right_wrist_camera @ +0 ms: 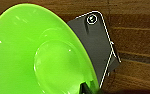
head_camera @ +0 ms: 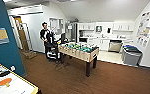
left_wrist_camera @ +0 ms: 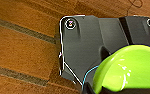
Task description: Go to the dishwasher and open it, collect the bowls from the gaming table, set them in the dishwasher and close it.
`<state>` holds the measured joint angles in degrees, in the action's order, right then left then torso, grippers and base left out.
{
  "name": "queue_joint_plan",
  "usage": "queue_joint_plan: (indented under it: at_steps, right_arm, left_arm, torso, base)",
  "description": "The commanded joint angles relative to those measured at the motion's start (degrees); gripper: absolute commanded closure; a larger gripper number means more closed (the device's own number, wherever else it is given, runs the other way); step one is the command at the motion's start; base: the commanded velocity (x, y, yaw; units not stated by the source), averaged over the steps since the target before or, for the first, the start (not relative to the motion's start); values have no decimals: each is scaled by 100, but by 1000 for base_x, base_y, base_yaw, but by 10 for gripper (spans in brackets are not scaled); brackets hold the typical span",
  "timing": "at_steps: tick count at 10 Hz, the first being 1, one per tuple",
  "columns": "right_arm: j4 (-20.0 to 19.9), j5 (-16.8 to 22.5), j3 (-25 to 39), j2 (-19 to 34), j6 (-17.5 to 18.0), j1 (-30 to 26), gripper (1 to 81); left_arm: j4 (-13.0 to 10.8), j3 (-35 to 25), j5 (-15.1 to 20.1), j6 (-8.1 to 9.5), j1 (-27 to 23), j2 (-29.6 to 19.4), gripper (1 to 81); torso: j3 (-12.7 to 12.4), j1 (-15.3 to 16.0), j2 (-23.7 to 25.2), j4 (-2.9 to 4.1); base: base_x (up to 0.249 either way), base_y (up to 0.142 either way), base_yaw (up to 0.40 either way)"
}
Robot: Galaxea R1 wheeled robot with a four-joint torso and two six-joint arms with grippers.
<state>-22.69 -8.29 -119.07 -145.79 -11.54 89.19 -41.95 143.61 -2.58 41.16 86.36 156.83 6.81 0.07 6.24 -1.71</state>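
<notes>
Lime green, glossy plastic: that is the bowl you see large in the right wrist view, round, with a shallow circular base and small highlights on its smooth inside. It hangs tilted over the brown wood-grain floor. A dark part of the gripper touches its rim at the picture's edge, but you cannot tell how far the right fingers are spread or whether they grip it.

In the left wrist view a second bowl of the same bright green sits close to the camera, its curved rim catching the light above the plank floor. The left fingers are just as hard to read, so their state stays unknown.

From the head view you look across the room. The dishwasher stands open, its steel door tilted down, under the white counter at the far wall. A table-football table with a green field stands mid-room, and a person stands behind it. A grey bin sits near the right wall.
</notes>
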Motion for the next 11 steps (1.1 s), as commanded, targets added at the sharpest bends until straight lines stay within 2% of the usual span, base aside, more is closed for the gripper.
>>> queue_joint_plan:
  at_steps: [1, 11]
  right_arm:
    - [63, 346, 60, 196, -14, -256, 811]
    - [63, 346, 60, 179, -23, -257, 811]
  left_arm:
    - [-42, 10, 232, -20, -273, -134, 811]
    - [-42, 1, 223, -20, -273, -117, 811]
  torso:
    - [-2, 0, 0, 0]
    - [0, -7, 0, 0]
  base:
    - [0, 0, 0]
    - [0, 0, 0]
